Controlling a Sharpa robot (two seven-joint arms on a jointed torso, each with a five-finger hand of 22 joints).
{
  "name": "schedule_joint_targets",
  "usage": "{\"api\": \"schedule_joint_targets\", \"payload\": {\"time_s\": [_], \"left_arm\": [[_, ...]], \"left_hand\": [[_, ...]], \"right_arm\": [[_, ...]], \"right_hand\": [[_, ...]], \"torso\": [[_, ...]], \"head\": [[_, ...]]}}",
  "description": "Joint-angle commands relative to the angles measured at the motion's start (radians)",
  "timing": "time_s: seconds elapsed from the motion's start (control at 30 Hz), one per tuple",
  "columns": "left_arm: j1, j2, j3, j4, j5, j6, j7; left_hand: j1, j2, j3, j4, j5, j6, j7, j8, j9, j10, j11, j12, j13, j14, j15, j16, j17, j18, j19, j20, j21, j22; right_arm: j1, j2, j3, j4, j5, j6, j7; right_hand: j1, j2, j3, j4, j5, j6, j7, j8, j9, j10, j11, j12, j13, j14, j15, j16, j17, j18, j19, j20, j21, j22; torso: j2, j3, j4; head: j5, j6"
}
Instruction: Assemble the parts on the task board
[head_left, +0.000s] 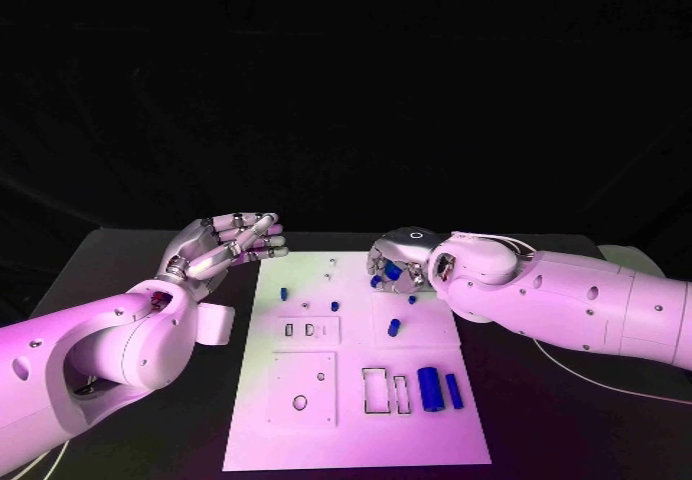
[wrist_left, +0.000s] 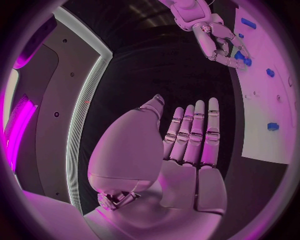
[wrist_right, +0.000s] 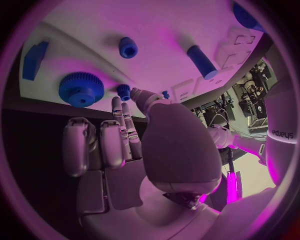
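Note:
The white task board (head_left: 353, 440) lies in the middle of the black table. My right hand (head_left: 404, 262) hovers low over its far right part, beside a blue gear (wrist_right: 81, 89). Its thumb and a fingertip (wrist_right: 117, 101) close on either side of a small blue peg (wrist_right: 124, 91) standing near the board's edge. My left hand (head_left: 231, 245) is raised off the board's far left corner, holding nothing, its fingers (wrist_left: 194, 132) straight and side by side. Small blue parts (head_left: 284, 293) (head_left: 335, 305) (head_left: 394, 326) stand on the far half of the board.
Two blue cylinders (head_left: 428, 388) (head_left: 453, 390) lie side by side at the board's near right, next to narrow slots (head_left: 385, 390). Square plates with holes (head_left: 303, 400) sit at the near left. A thin cable (head_left: 591, 378) runs across the table at the right.

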Motion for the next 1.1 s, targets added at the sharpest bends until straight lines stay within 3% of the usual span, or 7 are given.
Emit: {"api": "schedule_joint_targets", "payload": {"time_s": [0.03,0.7,0.87,1.1], "left_arm": [[0.002,0.0,0.001,0.003,-0.005,0.021,0.002],[0.004,-0.001,0.001,0.004,-0.005,0.026,-0.002],[0.004,-0.001,0.001,0.003,-0.005,0.028,-0.003],[0.004,-0.001,0.001,0.003,-0.005,0.027,-0.003]], "left_hand": [[0.002,-0.004,0.006,0.002,-0.004,0.003,0.027,0.0,0.0,0.003,0.002,-0.007,-0.001,0.006,0.003,0.003,0.002,0.015,0.008,0.001,0.004,-0.001],[0.001,-0.002,0.008,0.003,-0.004,0.003,0.028,-0.001,-0.001,0.002,0.003,-0.009,-0.001,0.005,0.003,0.002,0.002,0.015,0.009,0.001,0.003,-0.002],[0.001,-0.001,0.008,0.003,-0.004,0.003,0.028,-0.001,-0.001,0.002,0.003,-0.009,-0.001,0.005,0.003,0.002,0.002,0.015,0.009,0.001,0.003,-0.002],[0.002,0.0,0.009,0.003,-0.004,0.002,0.028,-0.002,-0.001,0.002,0.003,-0.01,-0.001,0.005,0.003,0.002,0.002,0.014,0.009,0.001,0.003,-0.002]], "right_arm": [[-0.002,0.003,-0.001,-0.003,-0.014,0.024,-0.003],[-0.008,0.016,-0.001,-0.024,-0.015,-0.001,-0.009],[-0.009,0.017,-0.001,-0.025,-0.016,-0.011,-0.016],[-0.009,0.011,-0.001,-0.009,-0.018,-0.069,-0.013]], "right_hand": [[0.011,0.003,0.012,-0.001,0.004,0.01,-0.001,0.005,0.003,0.01,-0.001,0.0,0.002,0.041,0.002,0.008,0.005,-0.019,0.009,-0.001,0.009,0.008],[0.012,0.025,0.051,-0.01,0.001,0.032,-0.013,0.021,0.02,0.04,-0.012,0.001,0.002,0.042,-0.006,0.023,0.015,-0.022,0.014,-0.007,0.028,0.035],[0.009,0.037,0.069,-0.017,-0.024,0.041,-0.02,0.032,0.031,0.056,-0.018,0.001,0.003,0.042,-0.012,0.028,0.016,-0.023,0.015,-0.011,0.034,0.045],[0.007,0.043,0.082,-0.025,-0.021,0.054,-0.027,0.045,0.042,0.073,-0.024,0.004,0.006,0.042,-0.016,0.033,0.018,-0.026,0.022,-0.015,0.045,0.061]], "torso": [[0.001,0.0004,0.0005],[0.005,-0.0009,0.0023],[0.006,-0.0005,0.0023],[0.006,-0.0007,0.0021]], "head": [[0.0,0.001],[0.002,-0.006],[0.0,-0.007],[-0.002,-0.004]]}}
